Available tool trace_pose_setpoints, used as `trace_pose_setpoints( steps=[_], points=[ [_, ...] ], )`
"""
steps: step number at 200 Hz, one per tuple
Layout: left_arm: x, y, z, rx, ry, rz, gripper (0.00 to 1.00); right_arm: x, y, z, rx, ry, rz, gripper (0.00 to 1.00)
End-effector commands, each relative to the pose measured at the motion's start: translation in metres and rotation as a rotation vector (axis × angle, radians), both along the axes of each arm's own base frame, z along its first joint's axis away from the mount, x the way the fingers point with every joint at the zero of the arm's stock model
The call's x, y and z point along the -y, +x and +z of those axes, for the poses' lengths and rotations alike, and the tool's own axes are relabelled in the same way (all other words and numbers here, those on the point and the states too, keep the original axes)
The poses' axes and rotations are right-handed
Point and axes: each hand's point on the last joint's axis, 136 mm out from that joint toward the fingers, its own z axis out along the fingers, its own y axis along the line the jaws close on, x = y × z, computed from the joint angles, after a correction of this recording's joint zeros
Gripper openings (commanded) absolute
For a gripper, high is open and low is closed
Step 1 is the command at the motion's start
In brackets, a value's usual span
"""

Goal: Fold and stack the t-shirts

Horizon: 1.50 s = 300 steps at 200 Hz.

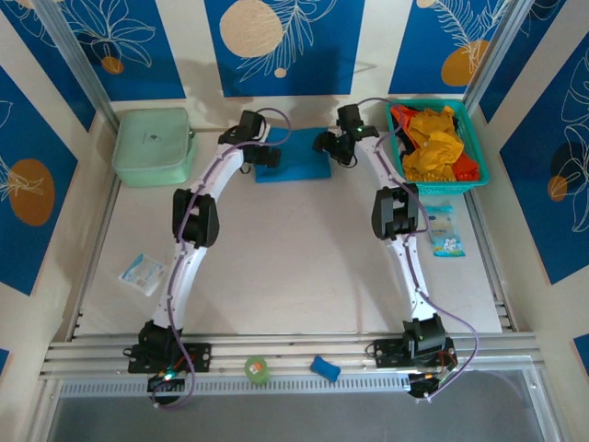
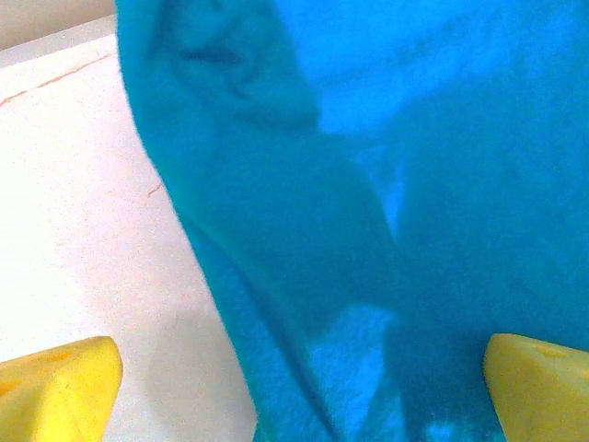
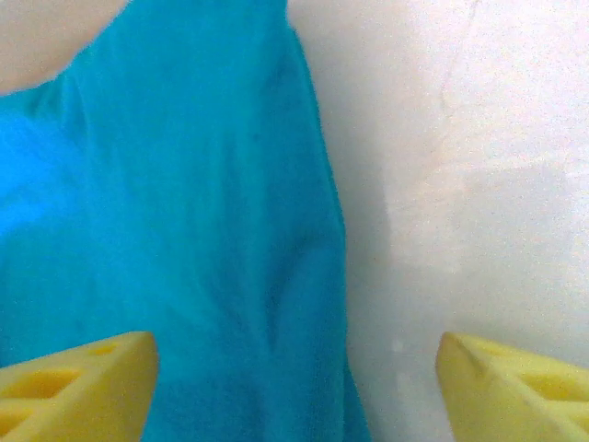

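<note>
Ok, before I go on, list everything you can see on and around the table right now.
blue t-shirt: one, medium blue, folded flat, far centre of table
other t-shirts: heap, count unclear, yellow-orange and red-orange, in the basket
basket: one, teal, far right corner
case: one, mint green, far left corner
packets: two, white and blue, one left, one right
ball: one, green, near rail
small block: one, blue, near rail
table: one, off-white
left arm: one, white and black, jaws open over the shirt's left edge
right arm: one, same colours, jaws open over its right edge
</note>
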Motion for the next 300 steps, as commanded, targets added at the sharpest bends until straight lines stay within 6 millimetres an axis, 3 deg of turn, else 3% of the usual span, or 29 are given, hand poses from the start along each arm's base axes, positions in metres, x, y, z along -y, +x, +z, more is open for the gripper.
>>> trace_pose_setpoints(
  steps=[1,30,60,71,82,85,114,164,190,216,235,256,300],
  points=[
    [-0.014,-0.001,0.087,0.121,0.004,0.006,0.99,0.008,-0.007,0.062,0.054,-0.006,-0.003,0.88],
    [-0.019,-0.015,0.16,0.233,-0.019,-0.003,0.99,0.019,-0.022,0.114,0.123,-0.064,0.003,0.93],
    [-0.026,-0.05,0.222,0.325,-0.065,-0.012,0.99,0.029,-0.052,0.149,0.165,-0.14,0.019,0.94],
    [-0.028,-0.067,0.228,0.346,-0.086,-0.021,0.99,0.032,-0.066,0.163,0.191,-0.154,0.023,0.94],
    [-0.034,-0.087,0.246,0.409,-0.119,-0.025,0.99,0.036,-0.08,0.171,0.219,-0.167,0.019,0.94],
    [-0.035,-0.092,0.241,0.407,-0.122,-0.024,0.99,0.038,-0.085,0.173,0.226,-0.168,0.018,0.94],
    [-0.059,-0.141,0.254,0.483,-0.143,0.006,0.99,0.055,-0.13,0.188,0.321,-0.181,-0.015,0.94],
    [-0.113,-0.22,0.241,0.666,-0.08,0.091,0.99,0.098,-0.211,0.186,0.447,-0.252,-0.028,0.94],
    [-0.156,-0.253,0.225,0.777,-0.005,0.232,0.99,0.113,-0.247,0.162,0.599,-0.354,0.018,0.97],
    [-0.183,-0.277,0.19,0.848,0.065,0.32,0.99,0.115,-0.28,0.131,0.723,-0.425,0.095,0.97],
    [-0.198,-0.286,0.158,0.848,0.053,0.405,0.99,0.114,-0.297,0.106,0.767,-0.446,0.143,0.98],
    [-0.196,-0.281,0.123,0.777,0.068,0.392,0.99,0.118,-0.306,0.086,0.762,-0.44,0.122,0.98],
    [-0.202,-0.278,0.074,0.765,0.075,0.408,0.99,0.121,-0.309,0.073,0.839,-0.464,0.114,0.98]
  ],
)
